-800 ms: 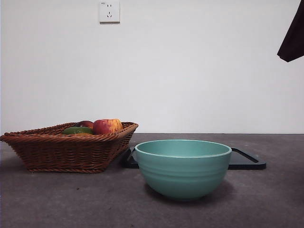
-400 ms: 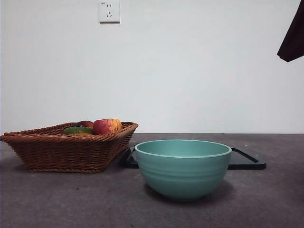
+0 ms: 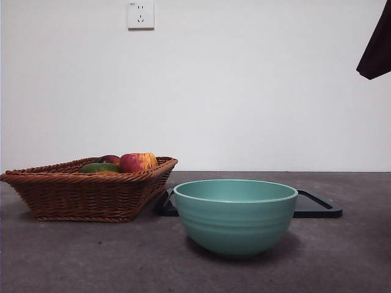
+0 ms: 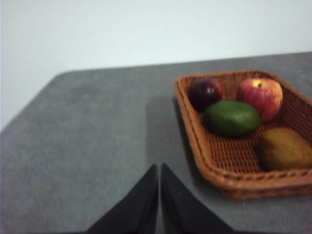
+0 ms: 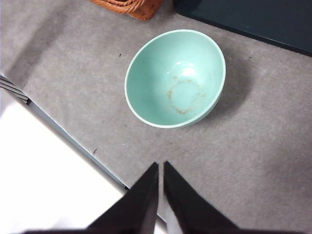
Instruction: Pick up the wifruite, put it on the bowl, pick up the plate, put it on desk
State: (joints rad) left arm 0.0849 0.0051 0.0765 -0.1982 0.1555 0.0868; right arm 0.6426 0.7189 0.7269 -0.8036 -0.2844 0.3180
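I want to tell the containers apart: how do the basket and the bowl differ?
The basket is brown woven wicker with angular, slanted sides; the bowl is smooth mint-teal and round with faint ridges. The basket holds four fruits, including the brown wifruite and a red-yellow apple; the bowl is empty, with a faint brownish ring inside. Both stand upright on the desk.

Woven wicker basket (image 3: 91, 192); smooth ridged bowl (image 3: 235, 215); matt desk (image 3: 91, 256)

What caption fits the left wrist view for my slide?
Left gripper, jaws shut, above the desk beside a basket holding the wifruite, apple, green fruit and dark fruit.
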